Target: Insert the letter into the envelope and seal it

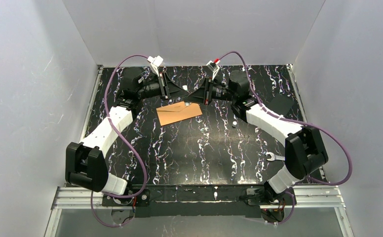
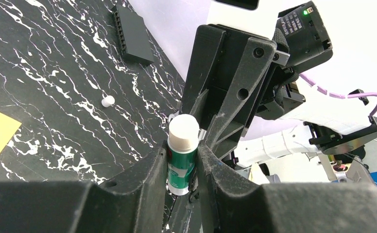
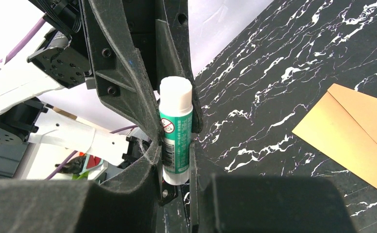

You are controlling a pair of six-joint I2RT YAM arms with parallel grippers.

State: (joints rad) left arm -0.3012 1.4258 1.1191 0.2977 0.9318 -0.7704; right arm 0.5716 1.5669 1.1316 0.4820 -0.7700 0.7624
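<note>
1. Envelope (image 1: 178, 113) is lying flat on the black marbled table (image 1: 204, 158), toward the far side, between the two arms.
2. Glue stick (image 3: 176, 131) is hanging clear of the table just behind the envelope, pinched from both sides.
3. Fingers of the left gripper (image 2: 182, 153) are clenching the stick's green body.
4. Opposite, the right gripper (image 3: 176, 150) is grasping the same glue stick.
5. Small white cap (image 2: 108, 101) is lying to the envelope's right; a wrench (image 1: 274, 157) is resting beside the right arm.
</note>
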